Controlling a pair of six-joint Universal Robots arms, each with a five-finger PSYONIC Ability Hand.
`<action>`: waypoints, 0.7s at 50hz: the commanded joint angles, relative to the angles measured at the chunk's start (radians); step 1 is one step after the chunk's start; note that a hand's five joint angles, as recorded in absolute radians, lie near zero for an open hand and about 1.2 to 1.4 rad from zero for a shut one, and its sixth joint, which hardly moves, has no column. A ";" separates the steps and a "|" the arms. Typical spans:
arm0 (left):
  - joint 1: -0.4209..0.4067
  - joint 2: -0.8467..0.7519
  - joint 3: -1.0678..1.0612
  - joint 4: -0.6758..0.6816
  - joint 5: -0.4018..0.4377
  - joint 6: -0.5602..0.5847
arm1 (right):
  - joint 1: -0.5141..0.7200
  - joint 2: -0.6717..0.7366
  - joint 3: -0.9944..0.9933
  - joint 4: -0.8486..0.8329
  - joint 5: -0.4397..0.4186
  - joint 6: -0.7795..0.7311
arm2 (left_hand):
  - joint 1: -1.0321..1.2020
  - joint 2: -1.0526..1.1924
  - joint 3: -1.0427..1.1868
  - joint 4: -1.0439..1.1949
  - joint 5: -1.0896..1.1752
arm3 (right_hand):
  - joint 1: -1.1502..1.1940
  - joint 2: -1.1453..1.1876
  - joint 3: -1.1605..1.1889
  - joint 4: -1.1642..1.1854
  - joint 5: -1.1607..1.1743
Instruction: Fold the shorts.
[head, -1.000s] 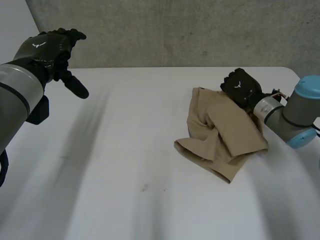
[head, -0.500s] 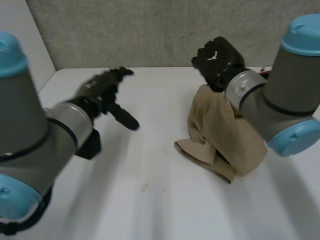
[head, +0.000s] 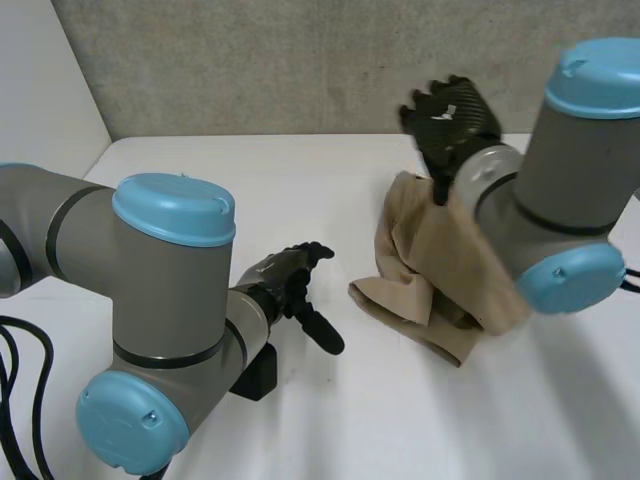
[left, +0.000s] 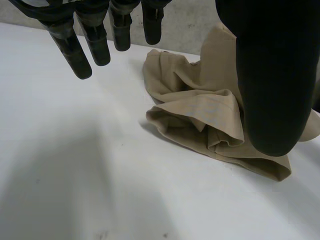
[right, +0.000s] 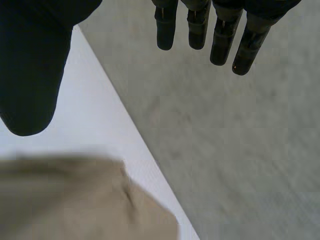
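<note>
Worktop (head: 400, 420): white, takes up the lower frame of the head view. Tan shorts (head: 440, 270) lie crumpled right of centre, partly doubled over themselves, with the right arm crossing their right side. Centre-left: left robot hand (head: 285, 280) near the shorts' left edge, clear of the cloth; fingers (left: 80, 50) straight, thumb spread, holding nothing. Upper right: right robot hand (head: 450, 115) over the shorts' far edge; fingers (right: 240, 45) straight, thumb wide, empty.
</note>
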 joint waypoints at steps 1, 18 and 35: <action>-0.030 -0.020 0.072 0.024 0.001 -0.001 | -0.226 0.126 -0.051 -0.039 -0.157 -0.151 | 0.021 -0.007 -0.041 -0.031 -0.042 | -0.029 -0.048 -0.036 -0.061 -0.072; -0.155 -0.336 0.443 0.033 -0.054 0.002 | -0.413 0.382 -0.232 -0.099 -0.599 -0.306 | 0.021 -0.007 -0.041 -0.031 -0.042 | 0.057 0.039 0.051 0.026 0.015; -0.158 -0.346 0.425 0.029 -0.196 -0.088 | -0.395 0.471 -0.309 -0.110 -0.667 -0.300 | 0.017 -0.010 -0.045 -0.034 -0.046 | 1.193 1.174 1.186 1.161 1.150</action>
